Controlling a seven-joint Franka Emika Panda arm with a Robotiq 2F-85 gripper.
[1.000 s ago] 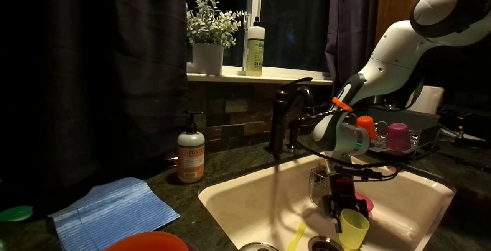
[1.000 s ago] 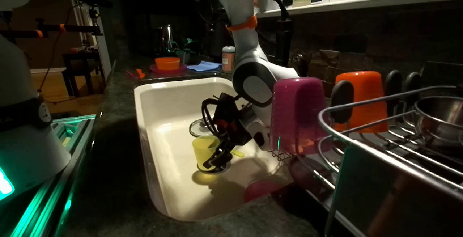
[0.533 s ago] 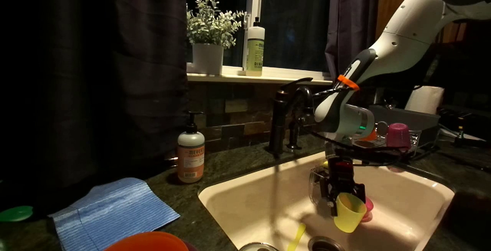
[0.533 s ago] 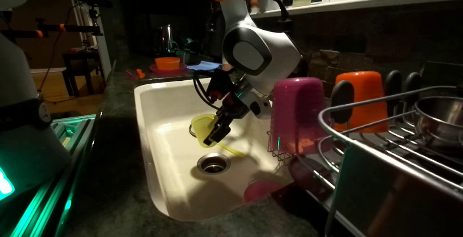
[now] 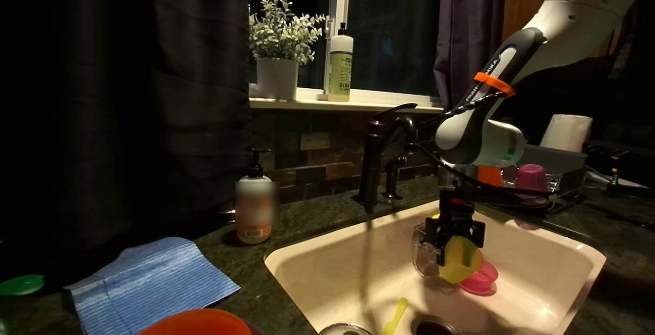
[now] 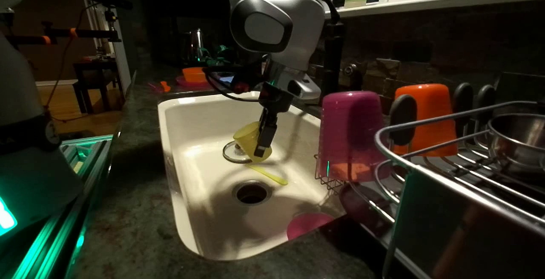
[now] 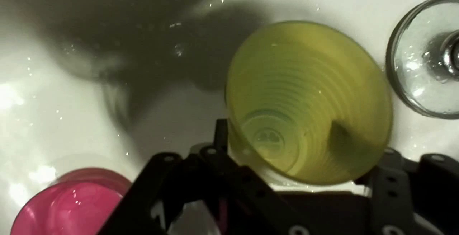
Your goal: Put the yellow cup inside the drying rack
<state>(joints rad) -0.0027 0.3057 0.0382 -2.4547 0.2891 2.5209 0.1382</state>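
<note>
The hand (image 5: 454, 257) grips the yellow cup (image 7: 308, 95), holding it tilted over the sink (image 6: 200, 223). The drying rack (image 6: 412, 165) stands on the tabletop (image 6: 136, 194) beside the sink. Clearance below the cup is hard to judge.

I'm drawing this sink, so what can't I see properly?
In both exterior views: yellow-green plastic tumbler, partly hidden behind the black tool.
In an exterior view: white-and-orange plastic pump bottle, its middle blurred.
Wrist view: round clear glass lid, cut off by the right edge.
</note>
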